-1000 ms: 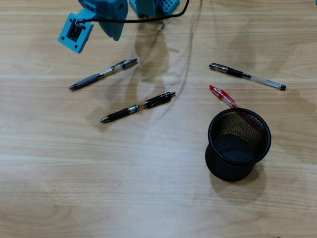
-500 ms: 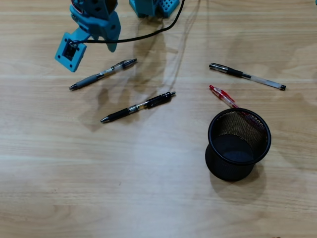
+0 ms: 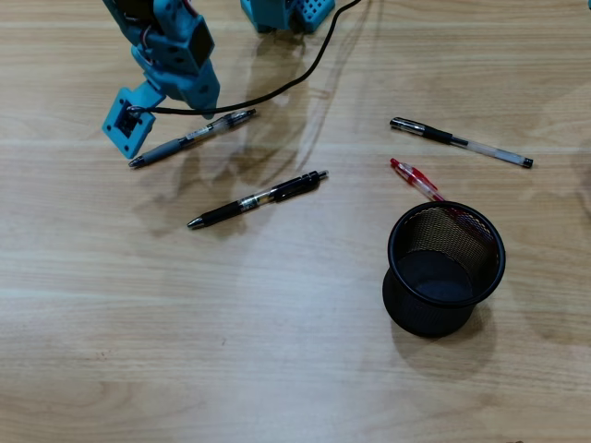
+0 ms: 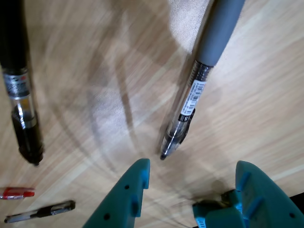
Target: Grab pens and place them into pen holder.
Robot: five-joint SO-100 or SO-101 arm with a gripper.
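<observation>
The arm has swung down toward the grey pen point(image 3: 189, 138); the hand point(image 4: 190, 183) now hangs spread just behind its clip end. All four pens lie on the desk point(image 3: 277, 323), the holder point(image 3: 445, 268) empty. Reaching step; next, I judge, advance to straddle the barrel, then pinch.

Four pens point(image 3: 257, 198); one pen holder point(image 3: 445, 269); one claw point(image 4: 190, 173).

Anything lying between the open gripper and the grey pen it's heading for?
No. In the wrist view only bare wood separates the gripper from the clip end of the grey pen. The jaws are open, and the pen lies just beyond the fingertips.
</observation>
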